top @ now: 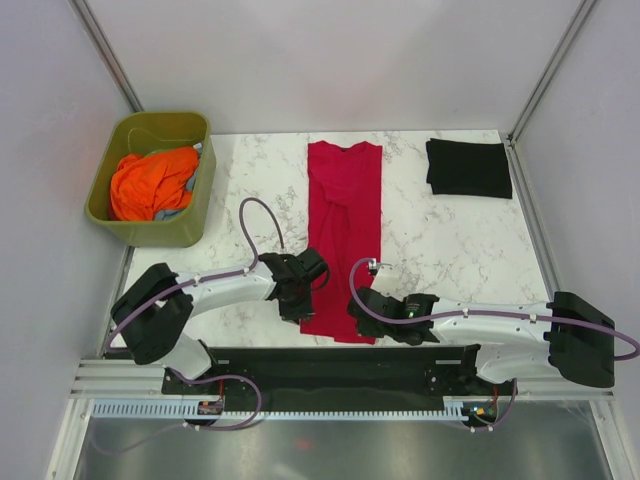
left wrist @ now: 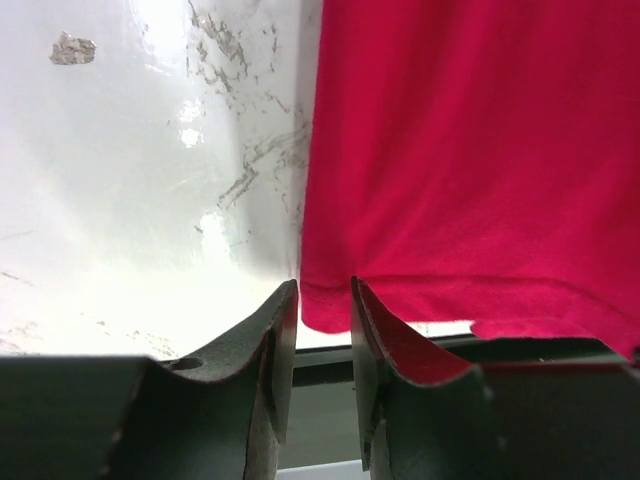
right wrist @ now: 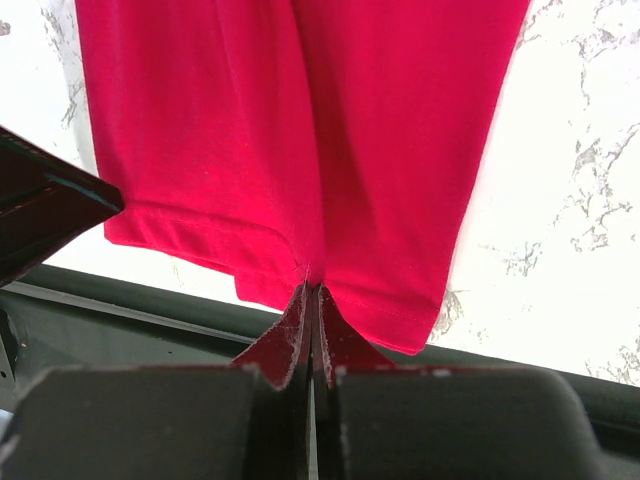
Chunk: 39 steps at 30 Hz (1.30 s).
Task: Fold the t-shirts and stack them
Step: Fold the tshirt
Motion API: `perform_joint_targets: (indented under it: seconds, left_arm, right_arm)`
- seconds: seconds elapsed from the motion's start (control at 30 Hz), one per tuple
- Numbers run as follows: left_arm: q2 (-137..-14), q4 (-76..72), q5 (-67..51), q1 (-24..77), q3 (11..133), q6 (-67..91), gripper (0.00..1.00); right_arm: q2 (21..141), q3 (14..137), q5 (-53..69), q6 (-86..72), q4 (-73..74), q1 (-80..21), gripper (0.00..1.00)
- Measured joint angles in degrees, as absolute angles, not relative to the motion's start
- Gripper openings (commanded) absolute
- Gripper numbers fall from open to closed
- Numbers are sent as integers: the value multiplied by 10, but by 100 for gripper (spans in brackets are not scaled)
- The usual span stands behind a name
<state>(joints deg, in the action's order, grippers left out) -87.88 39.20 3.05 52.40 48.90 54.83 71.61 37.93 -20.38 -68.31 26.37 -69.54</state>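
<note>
the task looks to be about halfway. the black t-shirt [top: 468, 168] lies as a neat folded rectangle at about 2 o'clock on the marble table [top: 450, 255], so that one appears done. the red t-shirt [top: 343, 235] lies at the centre, already folded lengthwise into a narrow strip that runs from the collar at 12 o'clock to the hem at 6 o'clock, right at the table's near edge. both arms work at that hem. the right gripper [right wrist: 312, 292] is closed tight on the hem toward its 5 o'clock corner, and the cloth puckers into its tips. the left gripper [left wrist: 325, 292] sits at the 7 o'clock corner with its jaws a narrow gap apart; the hem's corner lies just at the tips but does not look pinched yet. what seems left is to secure that second corner, carry the hem toward 12 o'clock to shorten the strip, then set the red bundle on the black one. the olive tub [top: 160, 232] at 10 o'clock holds orange cloth [top: 150, 183], well apart from both shirts.
</note>
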Motion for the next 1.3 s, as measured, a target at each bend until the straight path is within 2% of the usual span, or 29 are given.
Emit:
perform_joint_targets:
  seconds: [0.3, 0.57, 0.7, 0.73, 0.97, 1.1, 1.2, 1.3]
  left_arm:
    - [-861, 403, 41, 531, 526, 548, 31]
    - [-926, 389, 40, 535, 539, 548, 29]
    - [-947, 378, 35, 537, 545, 549, 5]
    - [-948, 376, 33, 538, 545, 550, 2]
    - [-941, 377, 34, 540, 545, 550, 2]
    - [-926, 382, 33, 541, 545, 550, 8]
    - [-917, 385, 33, 541, 545, 550, 2]
    - [-913, 386, 33, 541, 545, 550, 2]
  right_arm:
    - [716, 379, -204, -682, 261, -695, 0]
    - [716, 375, -204, -682, 257, -695, 0]
    - [716, 369, -204, -682, 256, -695, 0]
    - [716, 367, -204, -682, 255, -695, 0]
    - [703, 360, -204, -682, 252, -696, 0]
    - [703, 360, -204, -682, 251, -695, 0]
    - [706, 360, -204, -682, 249, -695, 0]
    - [712, 360, -204, -682, 246, -696, 0]
